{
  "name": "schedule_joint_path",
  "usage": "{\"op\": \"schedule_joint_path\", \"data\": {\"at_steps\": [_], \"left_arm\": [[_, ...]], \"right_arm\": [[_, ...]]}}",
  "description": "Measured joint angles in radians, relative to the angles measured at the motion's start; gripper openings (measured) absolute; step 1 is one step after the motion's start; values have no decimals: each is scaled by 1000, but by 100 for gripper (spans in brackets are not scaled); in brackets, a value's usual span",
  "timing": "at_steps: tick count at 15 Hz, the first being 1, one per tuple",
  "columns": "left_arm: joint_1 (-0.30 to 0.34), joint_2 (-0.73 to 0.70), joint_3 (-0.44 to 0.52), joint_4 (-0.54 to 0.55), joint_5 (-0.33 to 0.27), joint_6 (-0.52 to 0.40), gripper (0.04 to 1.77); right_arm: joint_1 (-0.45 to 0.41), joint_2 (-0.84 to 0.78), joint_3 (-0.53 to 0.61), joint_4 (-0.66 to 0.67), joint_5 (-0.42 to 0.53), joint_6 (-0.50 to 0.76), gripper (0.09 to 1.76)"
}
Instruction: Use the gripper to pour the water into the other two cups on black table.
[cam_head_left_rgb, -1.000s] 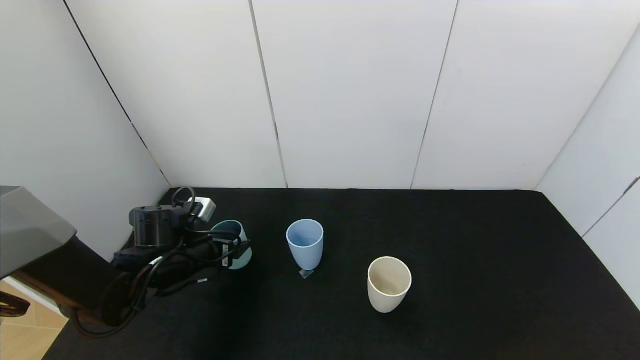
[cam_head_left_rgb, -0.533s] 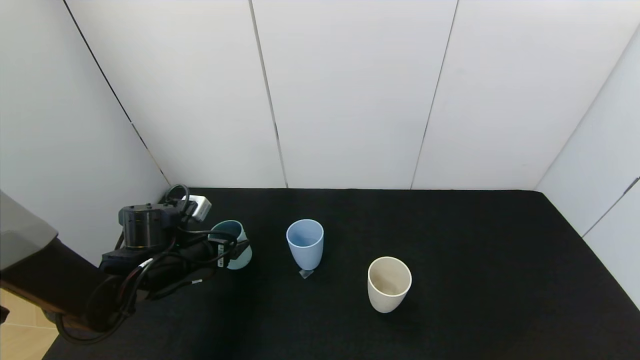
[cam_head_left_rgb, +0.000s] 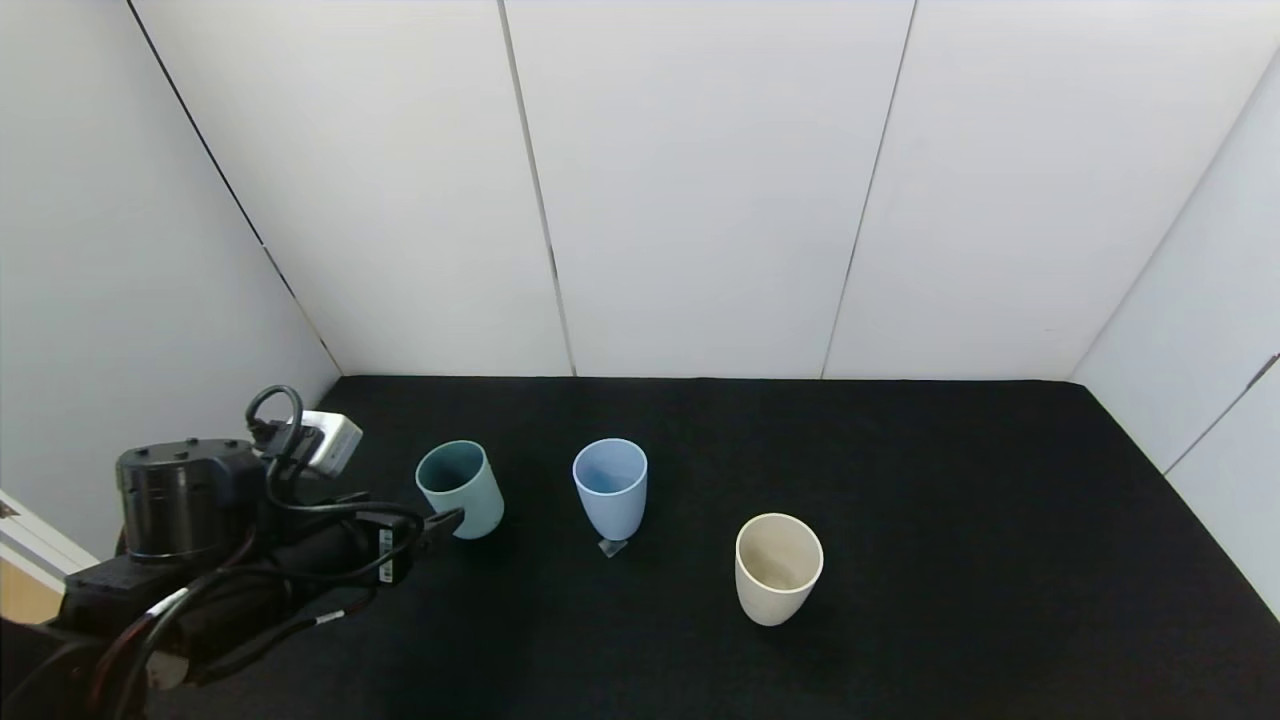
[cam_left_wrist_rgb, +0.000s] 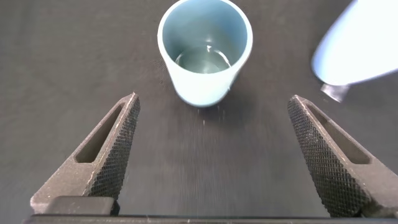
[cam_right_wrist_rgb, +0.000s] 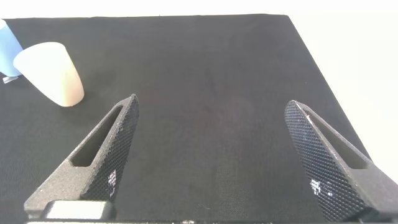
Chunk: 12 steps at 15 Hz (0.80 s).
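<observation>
The teal-green cup (cam_head_left_rgb: 460, 488) stands upright at the left of the black table (cam_head_left_rgb: 950, 520). In the left wrist view the teal-green cup (cam_left_wrist_rgb: 205, 50) holds a little clear water (cam_left_wrist_rgb: 204, 61). My left gripper (cam_head_left_rgb: 445, 520) is open and empty, just short of the cup on its near-left side; in the left wrist view the gripper (cam_left_wrist_rgb: 212, 102) has its jaws wide apart and clear of the cup. The pale blue cup (cam_head_left_rgb: 610, 488) stands mid-table and the cream-white cup (cam_head_left_rgb: 778, 568) nearer, to its right. My right gripper (cam_right_wrist_rgb: 211, 101) is open and empty over bare table, out of the head view.
A small grey tab (cam_head_left_rgb: 612, 547) lies at the blue cup's base. White wall panels (cam_head_left_rgb: 700, 200) close the table at the back and both sides. The right wrist view shows the cream cup (cam_right_wrist_rgb: 50, 73) far off and the table's edge (cam_right_wrist_rgb: 323, 68).
My left gripper has let go of the teal-green cup and drawn back toward the near left; the cup stays standing where it was. The other two cups have not moved.
</observation>
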Motion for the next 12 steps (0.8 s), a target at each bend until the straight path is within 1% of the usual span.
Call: {"op": "schedule_joint_path", "data": {"at_steps": [3, 9, 10, 12], "left_arm": [[1, -145, 97, 10, 8, -2, 170], [4, -438, 333, 18, 13, -7, 170], [-1, -485, 362, 20, 28, -7, 171], [-23, -580, 395, 51, 99, -3, 171]], "right_arm": [[0, 0, 0, 0, 0, 0, 171], [0, 0, 0, 0, 0, 0, 171], [0, 0, 0, 0, 0, 0, 171], [0, 0, 0, 0, 0, 0, 171]]}}
